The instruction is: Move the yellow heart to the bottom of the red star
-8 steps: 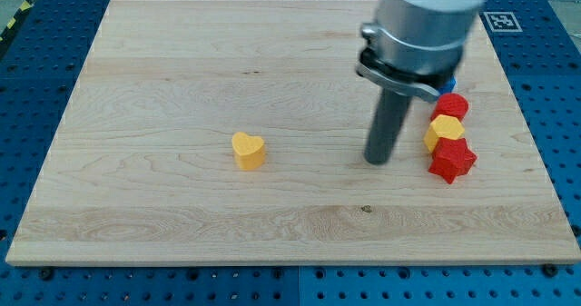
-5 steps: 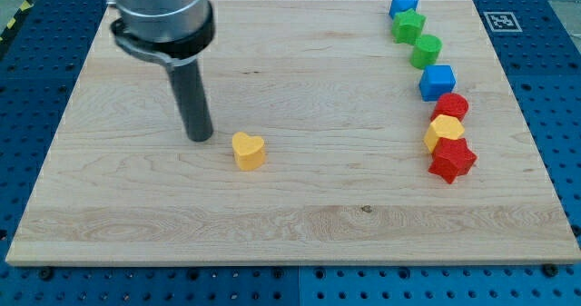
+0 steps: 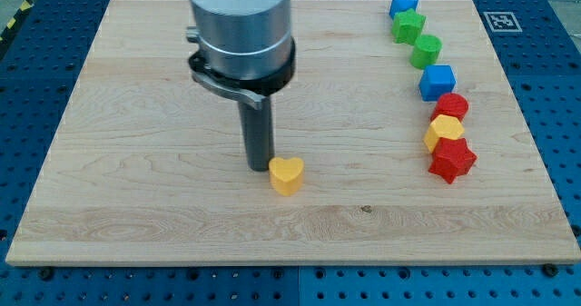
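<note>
1. wooden surface [image 3: 136, 215] lies on a blue pegboard base [image 3: 563, 88]; near edge is at the view's bottom.
2. yellow heart [image 3: 287, 174] sits low and centre, well apart from the red star [image 3: 451, 160] at the view's right.
3. my tip [image 3: 261, 166] is touching the heart's upper-left side. no claw on this rig, just the rod, so no open/closed state to report.
4. red star is the nearest of a column running up the right: yellow hexagon block [image 3: 445, 130], red block [image 3: 451, 106], blue cube [image 3: 438, 81], green cylinder [image 3: 425, 50], green star [image 3: 408, 24], blue block [image 3: 403, 4].
5. star, yellow hexagon and red block touch in a chain.
</note>
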`<control>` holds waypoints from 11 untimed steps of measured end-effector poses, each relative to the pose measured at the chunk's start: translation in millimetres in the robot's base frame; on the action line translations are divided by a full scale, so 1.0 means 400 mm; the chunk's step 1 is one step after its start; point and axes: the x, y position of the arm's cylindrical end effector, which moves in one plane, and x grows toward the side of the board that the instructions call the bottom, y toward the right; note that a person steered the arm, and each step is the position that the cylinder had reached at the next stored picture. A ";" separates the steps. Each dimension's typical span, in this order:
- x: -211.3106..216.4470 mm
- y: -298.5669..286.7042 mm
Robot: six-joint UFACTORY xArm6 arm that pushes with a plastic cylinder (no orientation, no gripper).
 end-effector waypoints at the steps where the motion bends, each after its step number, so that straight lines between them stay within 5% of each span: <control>1: 0.042 0.031; 6: 0.238 0.177; 11: 0.219 0.241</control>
